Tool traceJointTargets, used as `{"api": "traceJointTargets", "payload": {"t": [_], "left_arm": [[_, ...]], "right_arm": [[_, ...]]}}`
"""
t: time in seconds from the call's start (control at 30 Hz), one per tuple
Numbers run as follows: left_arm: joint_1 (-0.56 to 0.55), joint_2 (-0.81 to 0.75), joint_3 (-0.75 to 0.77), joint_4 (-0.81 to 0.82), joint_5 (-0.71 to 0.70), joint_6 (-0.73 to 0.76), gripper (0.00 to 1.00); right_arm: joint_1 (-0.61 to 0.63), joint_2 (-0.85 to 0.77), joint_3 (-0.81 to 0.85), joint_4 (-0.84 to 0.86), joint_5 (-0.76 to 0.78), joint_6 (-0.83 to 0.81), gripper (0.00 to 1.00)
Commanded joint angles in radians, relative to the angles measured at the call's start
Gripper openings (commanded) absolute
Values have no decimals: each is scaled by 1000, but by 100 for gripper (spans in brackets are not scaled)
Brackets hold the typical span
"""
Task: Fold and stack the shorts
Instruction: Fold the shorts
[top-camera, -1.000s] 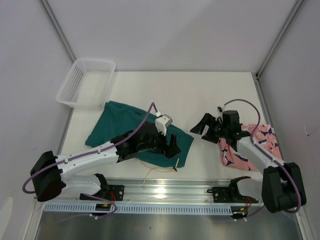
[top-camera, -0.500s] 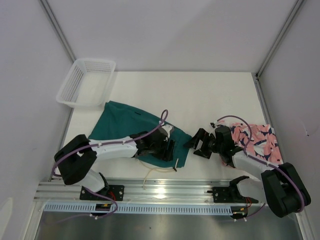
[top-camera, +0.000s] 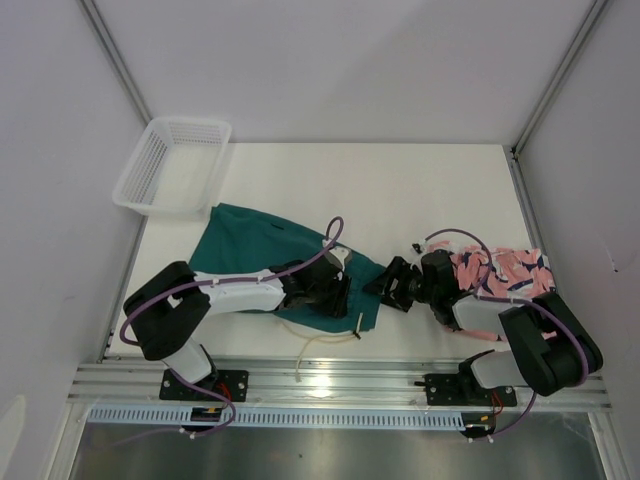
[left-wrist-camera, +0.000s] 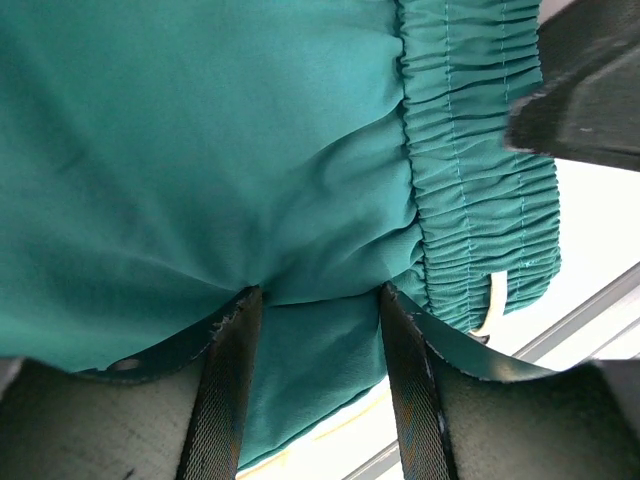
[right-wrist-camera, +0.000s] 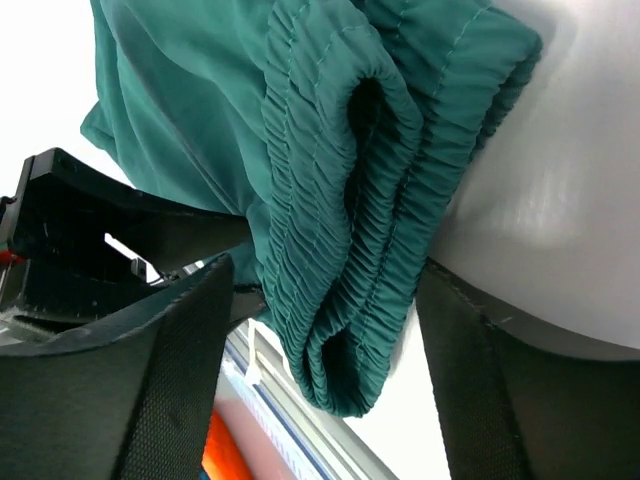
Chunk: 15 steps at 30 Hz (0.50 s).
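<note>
The dark teal shorts (top-camera: 260, 250) lie spread at centre left, their gathered waistband (right-wrist-camera: 370, 200) toward the right and a pale drawstring (top-camera: 300, 345) trailing at the front. My left gripper (top-camera: 335, 295) presses down on the teal cloth (left-wrist-camera: 200, 150) near the waistband; its fingers (left-wrist-camera: 225, 390) stand apart with a puckered fold between them. My right gripper (top-camera: 390, 285) is open at the waistband's right corner, which sits between its fingers (right-wrist-camera: 180, 380). The pink shark-print shorts (top-camera: 505, 270) lie crumpled at the right, partly under the right arm.
A white mesh basket (top-camera: 175, 165) stands at the back left corner. The aluminium rail (top-camera: 320, 380) runs along the near table edge, just in front of the waistband. The two grippers are almost touching, and the right one's finger (left-wrist-camera: 590, 100) shows in the left wrist view.
The right gripper has moved left and down from beside the pink shorts to the teal waistband corner. The left gripper has settled onto the teal cloth. Both pairs of jaws have narrowed.
</note>
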Motion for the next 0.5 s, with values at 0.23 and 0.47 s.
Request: {"api": "traceJointTargets", "payload": {"t": [0.23,0.47], "left_arm": [[-11,34,14,12,-17,-13,55],[-34,63,28,35,-15,-20,55]], "right_arm": [[55,91,27,100,15,15,49],[96,1,114,-84,79,-27,39]]}}
